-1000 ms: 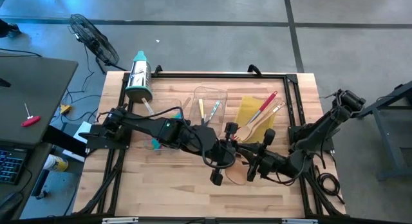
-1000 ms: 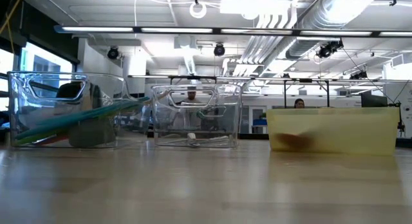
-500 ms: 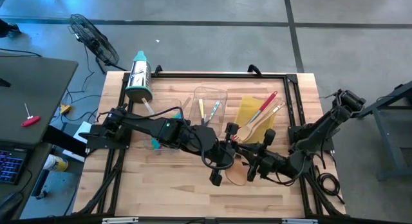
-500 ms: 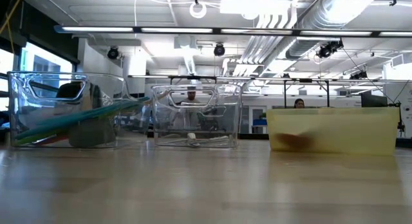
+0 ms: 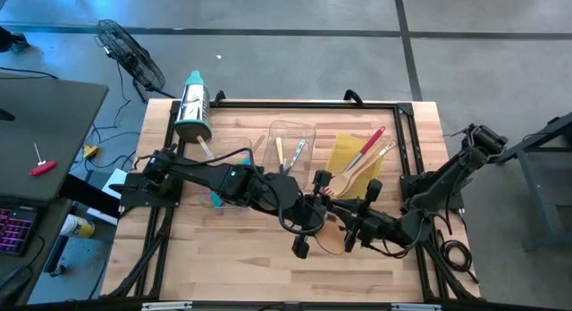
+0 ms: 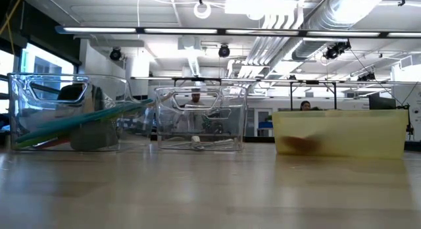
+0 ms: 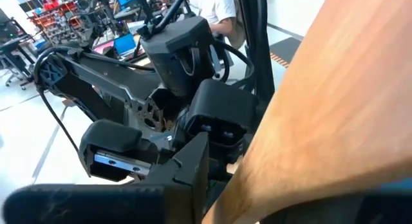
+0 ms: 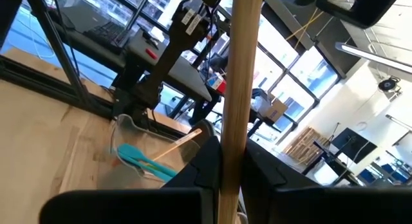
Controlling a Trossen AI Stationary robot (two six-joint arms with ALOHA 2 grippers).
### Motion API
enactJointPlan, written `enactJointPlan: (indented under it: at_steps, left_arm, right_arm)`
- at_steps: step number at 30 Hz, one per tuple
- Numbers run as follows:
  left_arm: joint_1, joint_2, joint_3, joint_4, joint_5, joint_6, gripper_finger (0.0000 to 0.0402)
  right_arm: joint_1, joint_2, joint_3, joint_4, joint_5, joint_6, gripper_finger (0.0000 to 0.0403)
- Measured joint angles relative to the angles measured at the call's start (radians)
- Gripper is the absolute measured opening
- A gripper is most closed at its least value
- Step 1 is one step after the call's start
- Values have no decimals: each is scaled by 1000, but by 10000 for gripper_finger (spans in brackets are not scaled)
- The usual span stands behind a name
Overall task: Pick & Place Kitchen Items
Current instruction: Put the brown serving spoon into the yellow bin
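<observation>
Right gripper (image 5: pixel 347 232): clamped on the shaft of a wooden utensil (image 8: pixel 239 69). In the right wrist view the handle runs straight up between its two fingers.
Left gripper (image 5: pixel 302 239): just beside the right one at the table's middle. I cannot tell whether it is closed on anything.
Utensil vs. left gripper: a broad wooden face (image 7: pixel 335 108) fills the near field of the left wrist view. It is probably the same utensil's wide end, touching or nearly so.
Step in hand: judged a mid-air carry or a hand-over of the wooden utensil between the arms.
Next move calls for: one sure grip before the other lets go, then a swing to a bin.
Likely target: yellow bin (image 5: pixel 344 150), near the grippers on the far side. It already holds a red utensil (image 5: pixel 372 141) and wooden ones.
Other bins: middle clear bin (image 5: pixel 291 130) with small pieces; a teal spatula (image 8: pixel 138 156) lies in a clear bin beyond.
</observation>
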Motion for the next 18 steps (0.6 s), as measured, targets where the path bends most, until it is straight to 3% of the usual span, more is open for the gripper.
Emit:
enactJointPlan:
  at_steps: [4, 12, 18]
  left_arm:
    - [0, 0, 0, -1, 0, -30, 131]
    - [0, 0, 1, 11, -48, -64, 268]
    - [0, -10, 0, -4, -79, -42, 315]
  right_arm:
    - [4, 0, 0, -6, 6, 0, 26]
    - [8, 1, 0, -35, 15, 15, 26]
    - [22, 1, 0, -102, 145, 1, 26]
